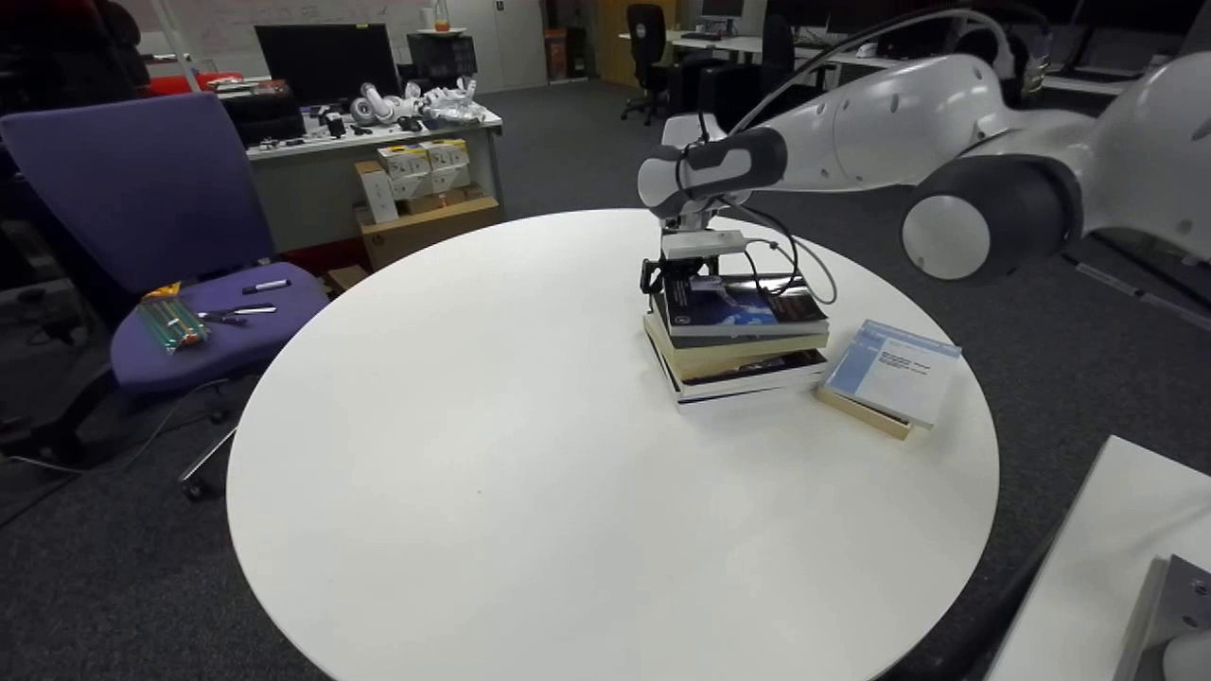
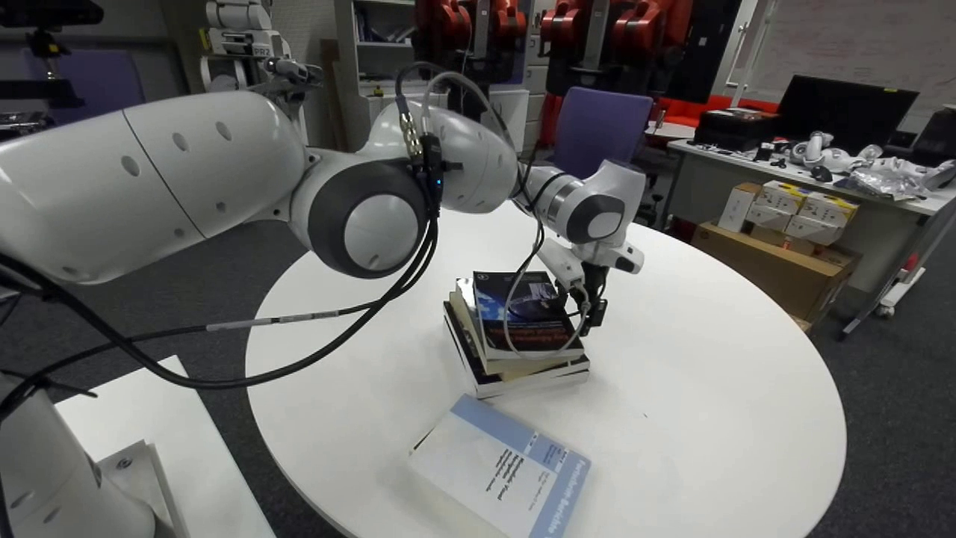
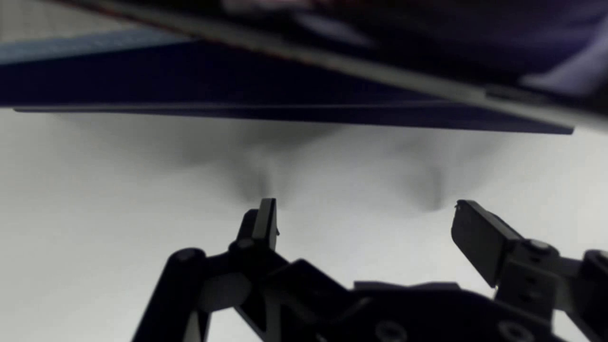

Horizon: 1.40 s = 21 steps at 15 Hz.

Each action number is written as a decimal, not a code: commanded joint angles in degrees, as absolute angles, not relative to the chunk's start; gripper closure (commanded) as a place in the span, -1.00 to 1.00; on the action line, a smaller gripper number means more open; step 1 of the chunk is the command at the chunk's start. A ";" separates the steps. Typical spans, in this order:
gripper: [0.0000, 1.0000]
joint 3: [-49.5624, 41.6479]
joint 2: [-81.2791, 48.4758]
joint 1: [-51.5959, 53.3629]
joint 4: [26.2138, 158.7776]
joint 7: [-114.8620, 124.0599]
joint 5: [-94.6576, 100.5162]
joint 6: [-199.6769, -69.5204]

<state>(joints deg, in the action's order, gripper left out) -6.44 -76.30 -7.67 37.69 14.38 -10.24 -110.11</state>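
My gripper (image 3: 365, 201) stands open over the white tabletop, with nothing between its fingers (image 3: 267, 223). Right beside it rises a stack of several books (image 1: 728, 364), topped by a dark glossy book (image 2: 530, 321) with blue cover art. Blurred dark book edges (image 3: 213, 83) cross the upper part of the wrist view, just beyond the fingertips; whether they touch cannot be told. In an exterior view the stack partly hides the gripper (image 1: 679, 276). A blue and white book (image 1: 894, 371) lies apart from the stack, on top of a cream one (image 1: 863, 414).
Everything rests on a round white table (image 1: 492, 454). Loose cables (image 2: 515, 299) from the wrist hang over the stack's top. A purple chair (image 1: 222, 317) bearing small items stands past the table's edge. The arm's base sits on a separate white table (image 2: 202, 456).
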 commanded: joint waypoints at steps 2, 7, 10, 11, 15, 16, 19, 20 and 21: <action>-1.00 -7.91 -79.11 -4.68 32.21 12.87 -5.38 -109.76; -1.00 -6.40 -79.25 -2.75 34.57 10.12 -5.54 -112.83; -1.00 -6.36 -78.87 -3.11 35.48 10.40 -6.16 -112.98; -1.00 -6.20 -78.59 -3.40 35.85 10.57 -6.53 -113.10; -1.00 -6.15 -77.56 -3.39 37.92 11.15 -7.04 -112.08; -1.00 -6.34 -77.26 -3.01 38.64 11.25 -6.86 -112.17; -1.00 -6.04 -76.51 -1.59 41.29 10.65 -6.73 -113.36; -1.00 -5.84 -76.04 -0.89 42.75 10.14 -6.69 -113.86; -1.00 -5.66 -75.51 -0.27 44.20 9.22 -6.51 -113.80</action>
